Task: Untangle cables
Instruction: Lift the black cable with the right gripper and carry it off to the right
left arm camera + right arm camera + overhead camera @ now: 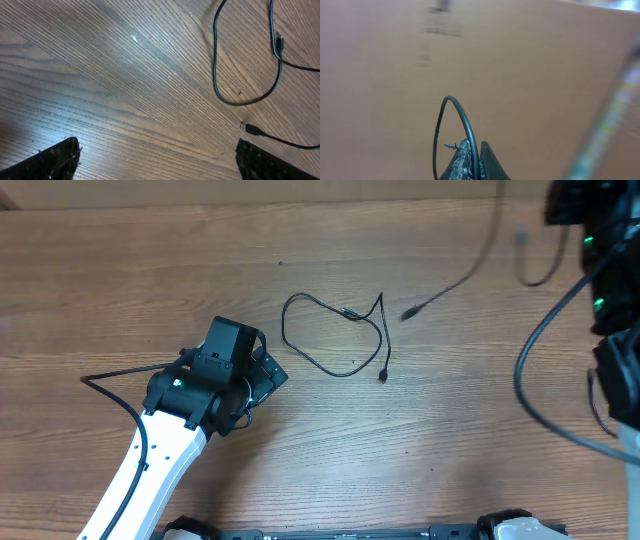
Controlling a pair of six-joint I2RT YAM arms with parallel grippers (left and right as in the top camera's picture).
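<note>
Currently 1 looped cable (345,313) lies flat at mid-table, just right of and slightly farther than the left gripper (262,372). That gripper's fingers are spread wide and hold nothing. The cable's plug (248,129) lies just beside the right fingertip (270,162). The right gripper (472,162) is pinched tight on a second cable (465,120), raised at the far right.

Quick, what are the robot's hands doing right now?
Left gripper: open, holding nothing.
Right gripper: shut on a cable.
</note>
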